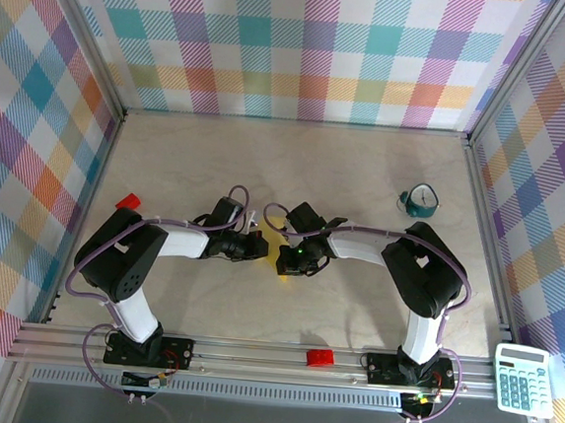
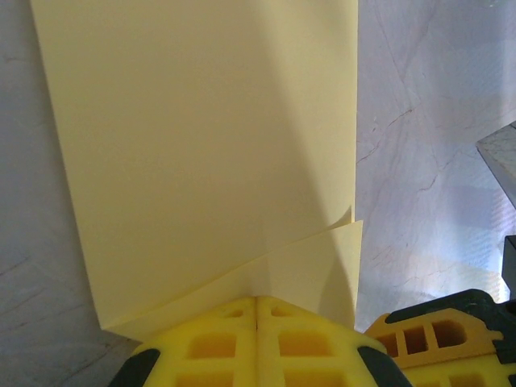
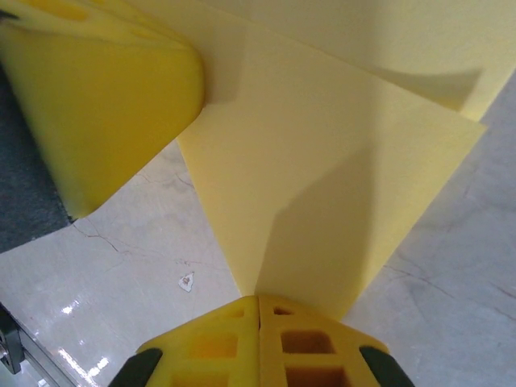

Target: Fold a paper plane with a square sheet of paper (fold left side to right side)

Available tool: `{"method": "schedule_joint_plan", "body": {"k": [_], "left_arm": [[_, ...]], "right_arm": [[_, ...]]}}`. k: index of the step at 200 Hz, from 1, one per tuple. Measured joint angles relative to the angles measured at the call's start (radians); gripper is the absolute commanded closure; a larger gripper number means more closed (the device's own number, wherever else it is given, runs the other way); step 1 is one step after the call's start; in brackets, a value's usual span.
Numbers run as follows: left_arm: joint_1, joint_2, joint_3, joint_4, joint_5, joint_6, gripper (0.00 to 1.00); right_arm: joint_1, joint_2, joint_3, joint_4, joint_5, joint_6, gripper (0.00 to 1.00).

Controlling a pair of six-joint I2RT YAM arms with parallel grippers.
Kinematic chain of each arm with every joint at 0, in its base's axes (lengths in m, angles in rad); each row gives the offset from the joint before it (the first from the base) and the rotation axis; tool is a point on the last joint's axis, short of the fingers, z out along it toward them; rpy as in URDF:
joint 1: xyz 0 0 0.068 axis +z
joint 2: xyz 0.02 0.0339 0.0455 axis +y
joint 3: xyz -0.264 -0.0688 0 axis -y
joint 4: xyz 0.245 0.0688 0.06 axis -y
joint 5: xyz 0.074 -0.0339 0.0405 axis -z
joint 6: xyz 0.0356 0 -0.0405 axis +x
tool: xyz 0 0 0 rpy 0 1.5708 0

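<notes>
- Left gripper (image 2: 256,302) and right gripper (image 3: 258,300), both closed tight, pinch the square sheet of paper (image 2: 201,145).
- It lies between them, equally near both arms.

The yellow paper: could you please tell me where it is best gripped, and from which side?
By its edges, I'd say, each gripper coming in from its own side. The paper is thin and flat, so only an edge fits between fingers; the left gripper and right gripper are shut on edges that way.

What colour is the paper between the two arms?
The paper is plain pale yellow; the left wrist view shows it best.
</notes>
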Motion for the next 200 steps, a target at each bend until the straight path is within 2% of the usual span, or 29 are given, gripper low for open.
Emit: {"method": "schedule_joint_plan", "body": {"k": [98,200], "left_arm": [[-0.002,0.0,0.0,0.0,-0.002,0.003,1.0],[-0.003,0.0,0.0,-0.001,-0.009,-0.006,1.0]], "right_arm": [[-0.015,0.033,0.07,0.043,-0.04,0.0,1.0],[-0.022,0.061,0.036,0.09,-0.061,0.008,1.0]]}}
